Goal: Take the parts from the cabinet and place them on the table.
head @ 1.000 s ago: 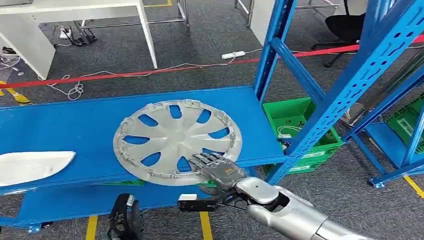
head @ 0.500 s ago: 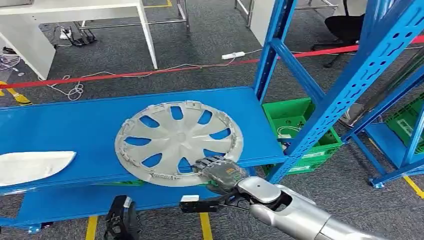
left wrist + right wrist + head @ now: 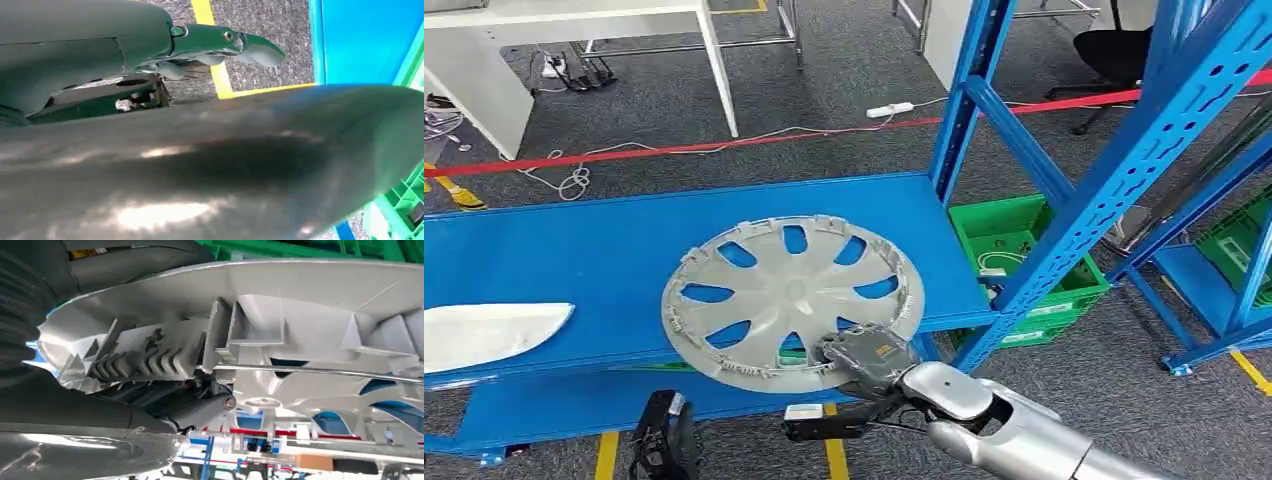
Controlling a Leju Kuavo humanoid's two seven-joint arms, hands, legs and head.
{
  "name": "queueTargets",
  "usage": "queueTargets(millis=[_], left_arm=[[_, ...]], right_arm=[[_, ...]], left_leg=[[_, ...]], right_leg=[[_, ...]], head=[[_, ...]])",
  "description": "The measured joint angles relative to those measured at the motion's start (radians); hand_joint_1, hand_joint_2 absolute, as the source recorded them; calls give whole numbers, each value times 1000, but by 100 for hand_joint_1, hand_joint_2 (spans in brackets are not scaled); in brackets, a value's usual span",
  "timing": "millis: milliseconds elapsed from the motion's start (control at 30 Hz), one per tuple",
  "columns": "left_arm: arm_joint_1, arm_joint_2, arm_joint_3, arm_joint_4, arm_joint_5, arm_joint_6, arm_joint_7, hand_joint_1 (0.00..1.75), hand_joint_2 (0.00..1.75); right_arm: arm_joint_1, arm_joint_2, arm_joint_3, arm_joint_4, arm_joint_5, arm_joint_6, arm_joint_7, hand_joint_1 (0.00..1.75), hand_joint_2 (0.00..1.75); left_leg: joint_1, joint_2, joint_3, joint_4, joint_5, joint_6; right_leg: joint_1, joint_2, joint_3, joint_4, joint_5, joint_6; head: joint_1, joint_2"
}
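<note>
The right hand [image 3: 861, 355] is gripping the near rim of the grey hubcap [image 3: 792, 300], at about five o'clock on the disc, with its fingers [image 3: 200, 412] curling over the edge against the ribbed upper side while the thumb is under the rim. The hubcap is lying on the blue shelf [image 3: 574, 250] of the cabinet, its near edge hanging out past the shelf's front lip and tilting slightly. At nine o'clock from the hubcap, well apart from it, a white curved part [image 3: 489, 332] is resting on the same shelf. The left hand [image 3: 664, 440] is hanging low beside the lower shelf, at about seven o'clock from the hubcap; I cannot tell how its fingers are set. A green crate [image 3: 1014, 250] is sitting on the floor at three o'clock.
</note>
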Motion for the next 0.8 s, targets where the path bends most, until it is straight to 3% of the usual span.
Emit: queueTargets(millis=[633, 800], left_arm=[[0, 3, 2, 0, -1, 0, 0, 0, 0], [0, 4, 4, 0, -2, 10, -5, 0, 0]], right_arm=[[20, -2, -2, -16, 2, -11, -23, 175, 175], [24, -4, -6, -46, 16, -60, -56, 175, 175]], left_leg=[[0, 0, -2, 0, 0, 0], [0, 0, -2, 0, 0, 0]], right_leg=[[0, 0, -1, 0, 0, 0], [0, 0, -2, 0, 0, 0]], head=[[0, 0], [0, 0]])
